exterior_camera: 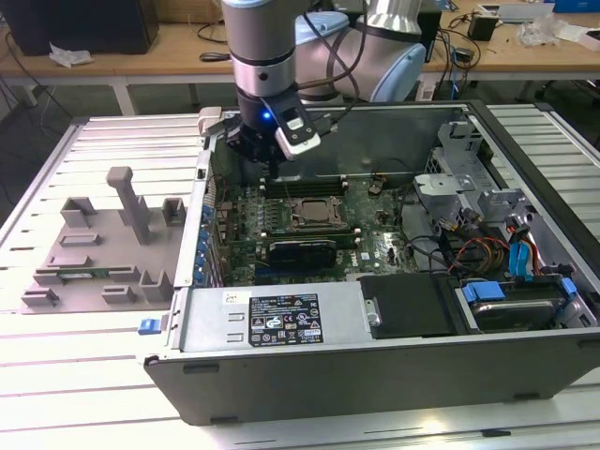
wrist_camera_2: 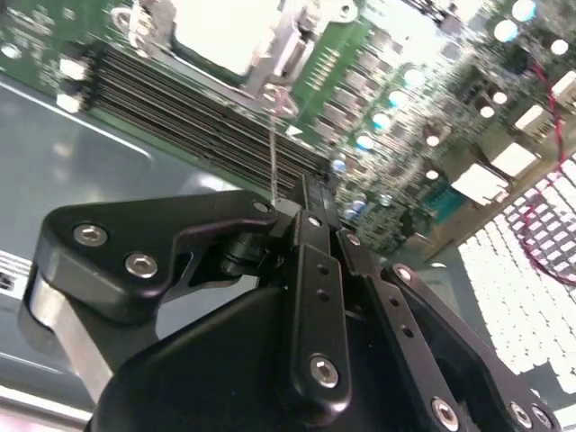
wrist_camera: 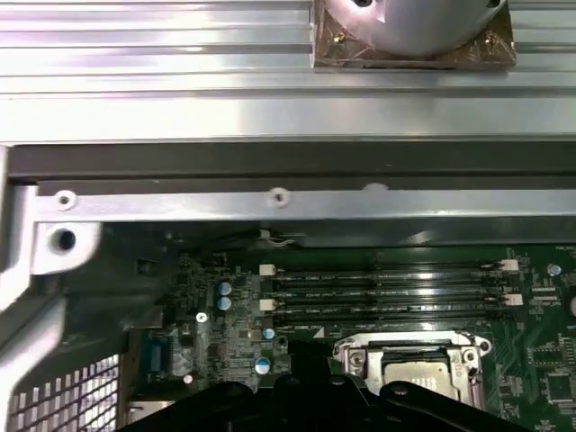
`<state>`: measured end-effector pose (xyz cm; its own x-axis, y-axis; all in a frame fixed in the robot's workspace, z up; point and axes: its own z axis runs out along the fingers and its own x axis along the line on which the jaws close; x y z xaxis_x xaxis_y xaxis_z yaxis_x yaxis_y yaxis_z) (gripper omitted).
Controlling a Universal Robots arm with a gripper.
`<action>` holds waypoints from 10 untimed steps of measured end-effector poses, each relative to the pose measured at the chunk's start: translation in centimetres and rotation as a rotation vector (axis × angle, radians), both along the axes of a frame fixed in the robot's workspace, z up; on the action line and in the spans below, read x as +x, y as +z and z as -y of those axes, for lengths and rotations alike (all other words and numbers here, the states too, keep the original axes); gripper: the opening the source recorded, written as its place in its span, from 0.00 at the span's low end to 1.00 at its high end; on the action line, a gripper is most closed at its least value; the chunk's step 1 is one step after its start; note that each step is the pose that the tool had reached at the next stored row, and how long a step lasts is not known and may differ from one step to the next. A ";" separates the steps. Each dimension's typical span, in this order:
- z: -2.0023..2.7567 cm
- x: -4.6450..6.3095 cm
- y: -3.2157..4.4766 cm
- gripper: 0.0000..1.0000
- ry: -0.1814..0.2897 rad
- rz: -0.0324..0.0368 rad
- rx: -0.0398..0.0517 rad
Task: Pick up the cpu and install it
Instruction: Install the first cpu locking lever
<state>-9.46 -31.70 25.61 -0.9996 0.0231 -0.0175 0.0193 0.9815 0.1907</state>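
Open computer case [exterior_camera: 375,375] on a slatted metal table [exterior_camera: 56,384]. From the exterior view's left: a grey moulded parts holder [exterior_camera: 94,253] stands outside the case, well apart from the work. The gripper [exterior_camera: 272,161] hangs inside the case, above the back edge of the green circuit board [exterior_camera: 375,239]. In the second wrist view its fingers are drawn close together and a thin latch lever [wrist_camera_2: 273,144] runs from the socket frame [wrist_camera_2: 292,45] to their tips. Whether the lever is pinched or only pressed cannot be told.

The cpu [exterior_camera: 315,212] lies flat in the socket near the middle of the board, its bright top showing inside the frame in the second wrist view. The step in hand is judged to be locking the chip down, with picking and placing done. This calls for guiding the lever along its own arc, without side load on the frame.

The memory slots [wrist_camera: 387,288] lie between socket and case wall, just beside the lever's path, and are the nearest obstacle. Toward the exterior view's right, a metal drive cage [exterior_camera: 450,178] and loose red and blue cables [exterior_camera: 520,253] stand well apart.
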 end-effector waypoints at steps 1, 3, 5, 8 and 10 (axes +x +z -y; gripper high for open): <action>0.01 0.7 -0.02 0.11 0.000 -0.0011 0.0000; 0.04 1.6 -0.04 0.11 0.000 -0.0025 0.0001; 0.10 2.8 -0.06 0.11 0.000 -0.0042 -0.0001; 0.12 2.9 -0.21 0.11 0.000 0.0004 -0.0002; 0.19 2.9 -0.38 0.11 0.000 0.0109 -0.0005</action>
<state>-6.59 -31.89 25.23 -0.9993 0.0233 -0.0284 0.0175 0.9815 0.1904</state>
